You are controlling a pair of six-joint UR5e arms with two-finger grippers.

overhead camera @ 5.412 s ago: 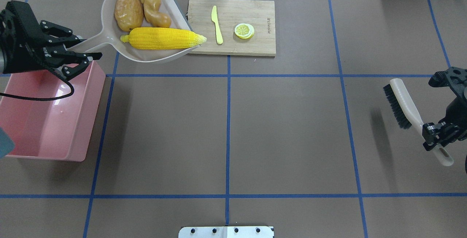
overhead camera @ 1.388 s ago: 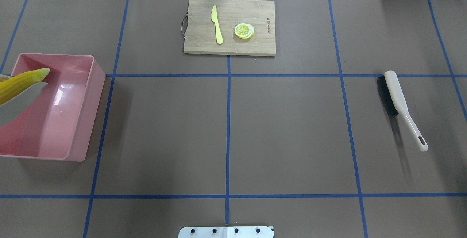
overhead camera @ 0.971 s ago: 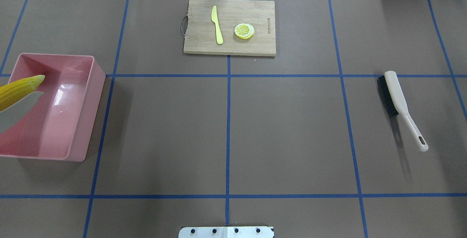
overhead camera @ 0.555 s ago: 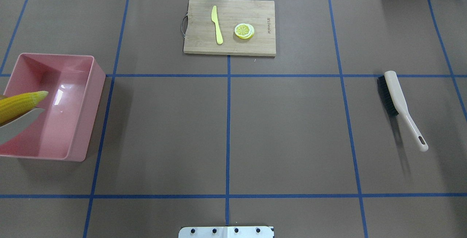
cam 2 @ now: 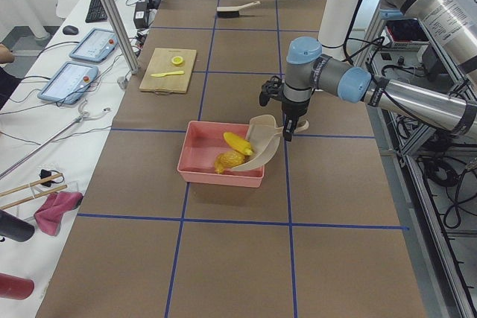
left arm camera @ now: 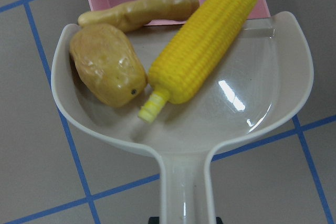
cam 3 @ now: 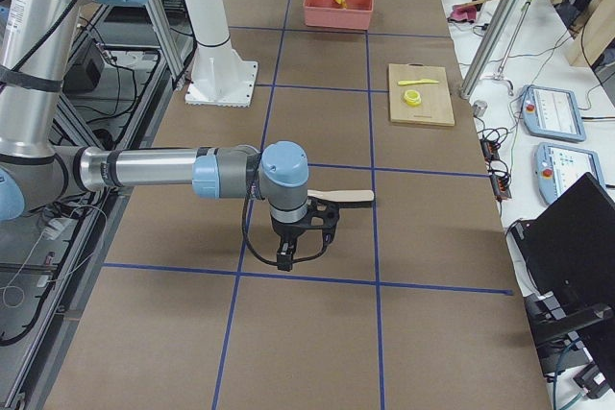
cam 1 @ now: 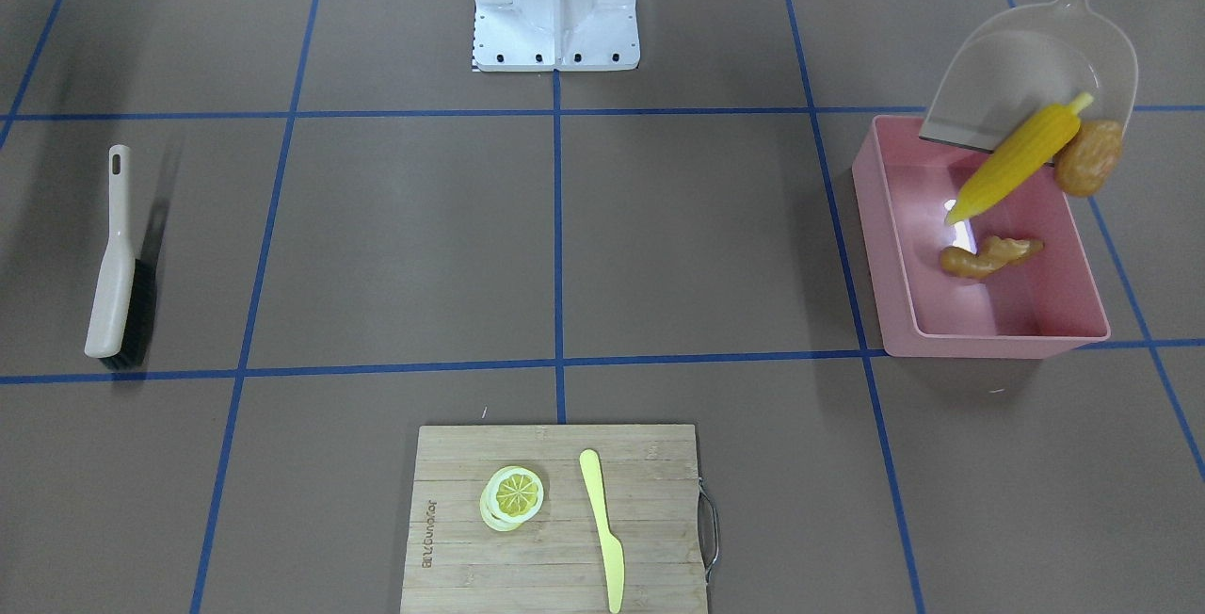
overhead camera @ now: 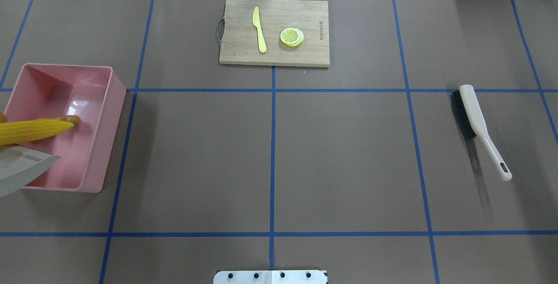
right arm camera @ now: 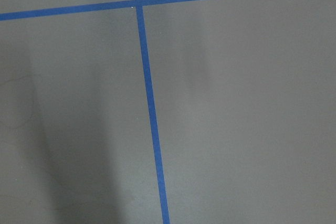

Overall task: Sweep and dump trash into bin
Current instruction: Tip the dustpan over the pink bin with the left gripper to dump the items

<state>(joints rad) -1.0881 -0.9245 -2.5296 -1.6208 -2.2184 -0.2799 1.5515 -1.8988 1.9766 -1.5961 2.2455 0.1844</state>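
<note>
My left gripper [cam 2: 285, 128] is shut on the handle of the beige dustpan [cam 1: 1017, 58], which is tipped over the pink bin [cam 1: 883, 247]. The yellow corn cob [cam 1: 1015, 160] slides off the pan's lip, its tip over the bin. At the lip beside it sits the brown potato [cam 1: 1089, 158]. The tan ginger root [cam 1: 988, 257] lies inside the bin. In the left wrist view the corn [left arm camera: 205, 40] and potato [left arm camera: 107, 64] rest in the pan, with the ginger [left arm camera: 139, 11] beyond its edge. My right gripper [cam 3: 288, 254] hangs over bare table; it is open.
The brush [overhead camera: 476, 118] lies on the table at the right side. A wooden cutting board [overhead camera: 305, 55] at the far edge carries lemon slices [overhead camera: 291, 37] and a pale yellow knife [overhead camera: 259, 29]. The robot's white base [cam 1: 555, 2] stands at the near edge.
The dustpan came from the cutting board to the bin and has tipped further. The corn has slid forward and the ginger has dropped into the bin. The brush was set down and the right arm withdrew.
</note>
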